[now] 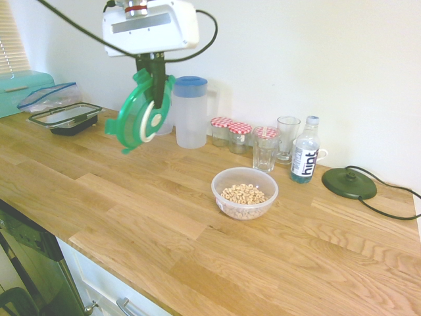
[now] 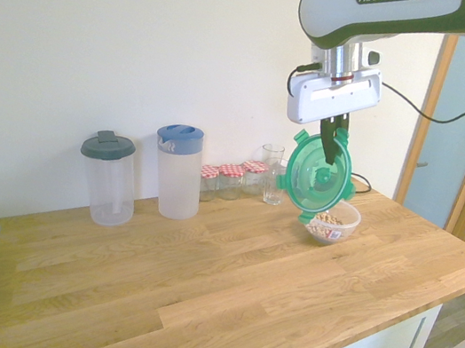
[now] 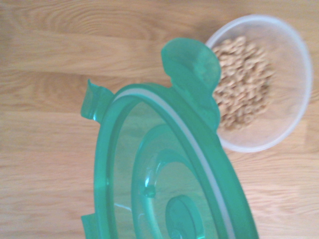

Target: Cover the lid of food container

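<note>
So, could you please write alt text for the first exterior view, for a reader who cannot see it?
A white robot arm's gripper holds a round green lid on edge, high above a wooden counter, jaws shut on its rim. An uncovered clear bowl of ring cereal sits further right; a blue-lidded jug, jars and glasses line the wall.

Gripper [image 1: 156, 71] clamped on green lid [image 1: 139, 117] hanging on edge above the wooden counter [image 1: 131, 210], open food container [image 1: 245, 193] of cereal rings at its four o'clock (well apart), blue-lidded jug [image 1: 190, 112] just beside lid at three o'clock.
</note>
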